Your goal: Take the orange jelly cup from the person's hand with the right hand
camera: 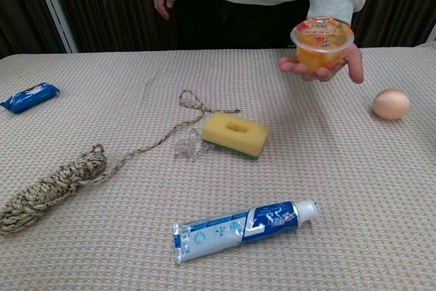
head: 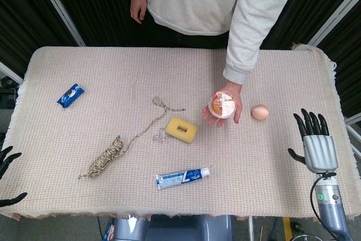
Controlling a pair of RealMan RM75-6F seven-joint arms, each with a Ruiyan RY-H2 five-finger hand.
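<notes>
At the table's near right edge, the robot's right hand point(head: 317, 142) hovers with fingers spread, holding nothing. To its left lies a tan egg point(head: 259, 112), then the person's hand point(head: 228, 107), palm up, cradling the round orange jelly cup point(head: 222, 104) above the beige woven tablecloth point(head: 84, 66). Further left sit a yellow sponge block point(head: 181, 128), a small clear plastic clip point(camera: 185, 149) and a coiled braided rope point(head: 107, 156). Nearest lies a blue-and-white toothpaste tube point(head: 183, 178); far left, a blue snack packet point(head: 71, 95). Only dark fingertips of the left hand point(head: 8, 176) show, apart and holding nothing.
</notes>
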